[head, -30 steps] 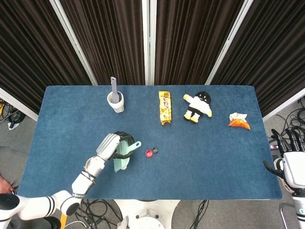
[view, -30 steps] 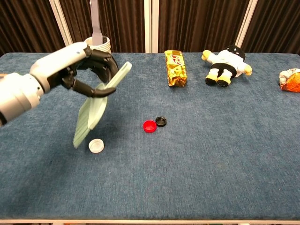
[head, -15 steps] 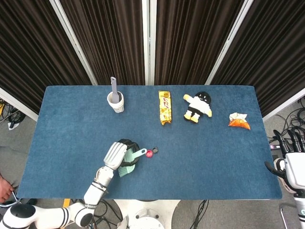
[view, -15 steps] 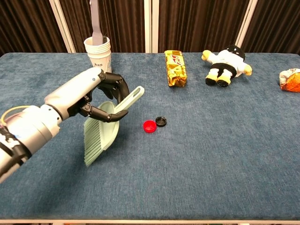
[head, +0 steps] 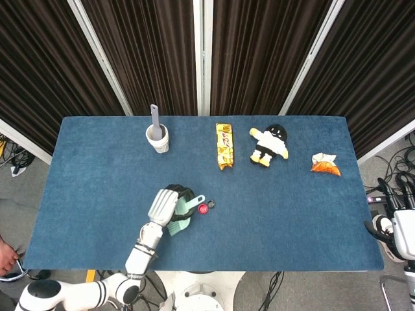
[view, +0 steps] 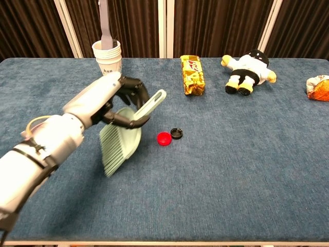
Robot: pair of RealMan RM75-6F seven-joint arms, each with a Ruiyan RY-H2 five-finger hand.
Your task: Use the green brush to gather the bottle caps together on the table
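My left hand (view: pixel 110 100) (head: pixel 165 204) grips the handle of the pale green brush (view: pixel 121 143) (head: pixel 182 215), whose bristles hang down toward the blue table (view: pixel 231 170). A red cap (view: pixel 163 138) (head: pixel 203 208) and a black cap (view: pixel 176 134) (head: pixel 211 204) lie touching, just right of the brush. The white cap is hidden behind the brush and arm. At the table's right edge in the head view, my right hand (head: pixel 399 223) hangs with its fingers apart and holds nothing.
A paper cup (view: pixel 107 58) holding a grey tool stands at the back left. A gold snack bar (view: pixel 192 75), a plush toy (view: pixel 248 71) and an orange wrapper (view: pixel 317 87) lie along the far side.
My left hand has carried the brush rightward toward the red and black caps. The white cap, seen a second ago below the bristles, is now hidden. The right hand has barely shifted.
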